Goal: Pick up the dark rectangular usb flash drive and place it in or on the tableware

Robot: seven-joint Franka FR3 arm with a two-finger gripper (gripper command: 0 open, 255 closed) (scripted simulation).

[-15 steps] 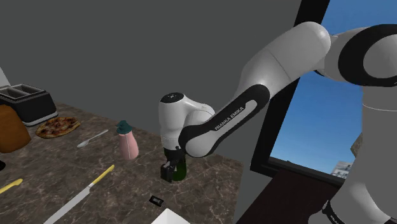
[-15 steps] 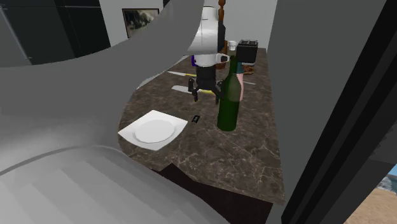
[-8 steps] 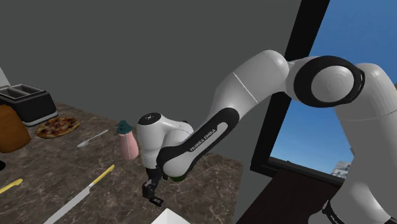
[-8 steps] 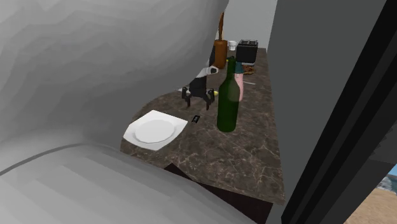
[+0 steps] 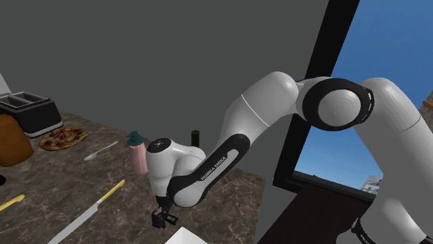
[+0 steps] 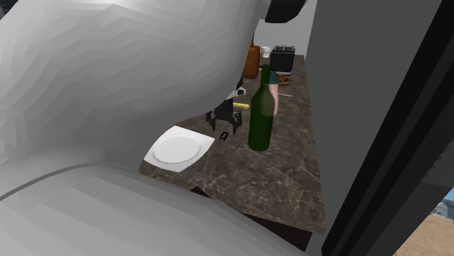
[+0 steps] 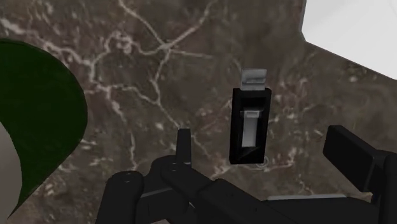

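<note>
Jaws low over the flash drive (image 7: 250,126).
They stand wide, the flash drive untouched between them on the marbled surface (image 7: 146,70), near the white plate (image 6: 178,149).

In the shoulder view the arm (image 5: 264,104) hides all but the neck of the green bottle (image 5: 196,136), and the edge at 6 o'clock cuts off the white plate (image 5: 186,237). In the second exterior view the arm's bulk, from 9 o'clock, covers part of the pincer (image 6: 222,128).
</note>
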